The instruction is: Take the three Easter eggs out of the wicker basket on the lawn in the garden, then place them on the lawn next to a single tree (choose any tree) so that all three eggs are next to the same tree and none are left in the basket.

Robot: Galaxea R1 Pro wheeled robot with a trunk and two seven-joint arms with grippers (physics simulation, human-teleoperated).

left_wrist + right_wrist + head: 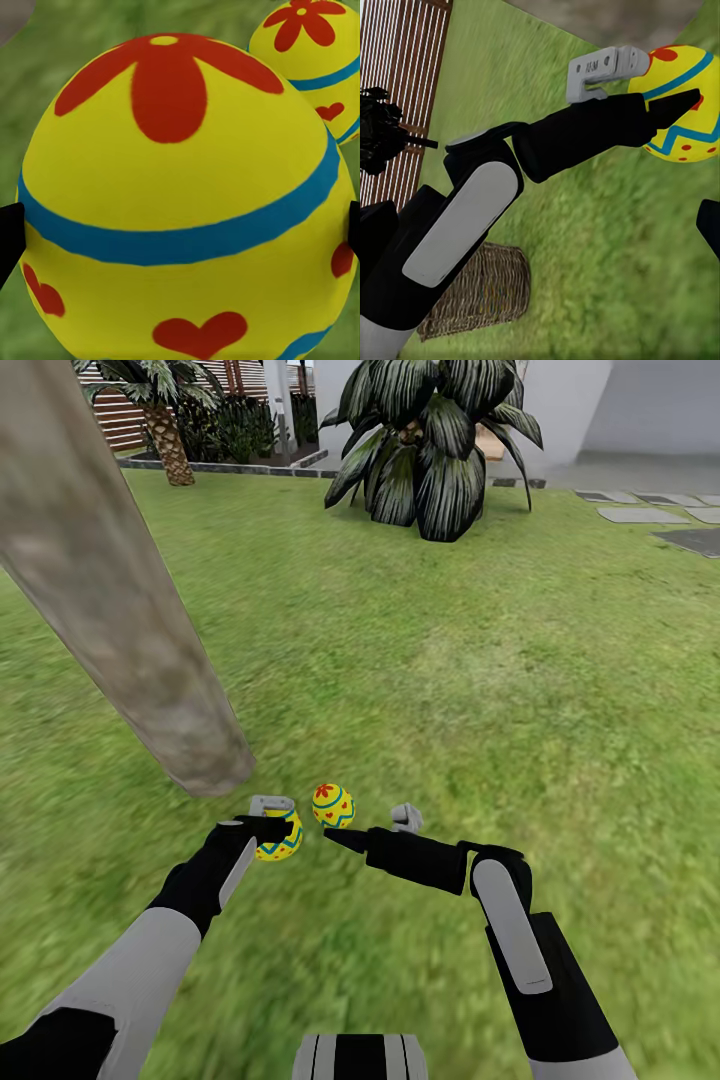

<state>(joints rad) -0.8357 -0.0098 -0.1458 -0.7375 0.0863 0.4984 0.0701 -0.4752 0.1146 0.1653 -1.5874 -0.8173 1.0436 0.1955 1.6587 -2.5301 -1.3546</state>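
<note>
Two eggs show near the tree trunk (120, 610) base on the lawn (480, 690). The left gripper (275, 828) holds one egg (281, 838) — jaws closed on its sides. The second egg (333, 806) lies just beside it, apart from the right gripper (372, 830), whose jaws stand wide. The basket (484, 300) sits on the grass beyond the left arm.

**Flat daylight, soft renders**

Even, bright light covered the lawn (480, 690) with no hard shadows or glare. Grass blurred toward the head view's lower edges. The trunk (110, 590) looked smeared. The left wrist's close egg (180, 202) showed soft, slightly blocky edges.
</note>
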